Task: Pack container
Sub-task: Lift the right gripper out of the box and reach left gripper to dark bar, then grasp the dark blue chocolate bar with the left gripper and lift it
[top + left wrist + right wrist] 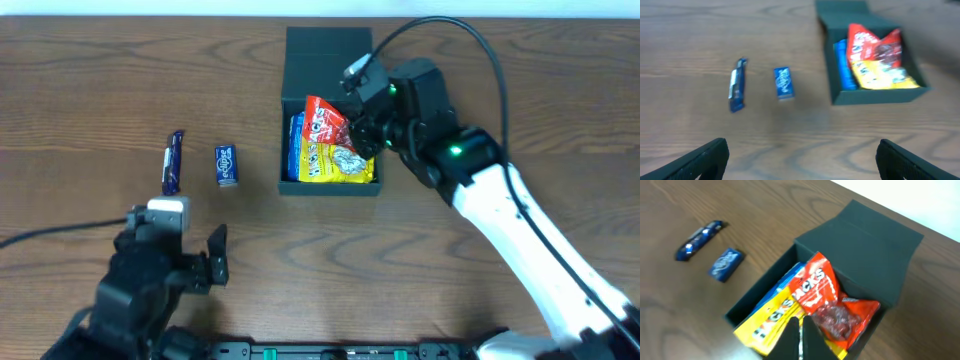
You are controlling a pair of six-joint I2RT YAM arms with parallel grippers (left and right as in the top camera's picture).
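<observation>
Nearest us, the left arm (150, 270) hung low over the front edge of the surface (80, 80). Its jaws stood wide open and empty, and its wrist view showed bare wood between the two fingers (705, 157).

A little farther out, two items lay loose on the wood, well apart from the arm. One was a long blue bar (173, 162) and just to its right was a small blue packet (227, 165). Neither was touching the other.

Farther right sat the container (330, 188), near the middle of the surface, with its flap lid (328, 60) folded back on the far side. Inside it a blue packet (296, 140) stood against the left wall. A yellow packet (335, 165) lay beside that, and a red packet (325, 122) leaned across the top, with its upper end above the rim.

The right arm (470, 165) reached in from the right, with its jaws closed or very nearly so, right at the red packet. We could not tell whether they pinched an edge of it or merely pressed on it.

We judged the step in hand to be settling that red packet. To do it well, the jaws should press it flat below the rim before parting. They should then rise straight up so that nothing clings and gets dragged out. The lid would need a clear rim to close, and the two loose items were yet to go in.
</observation>
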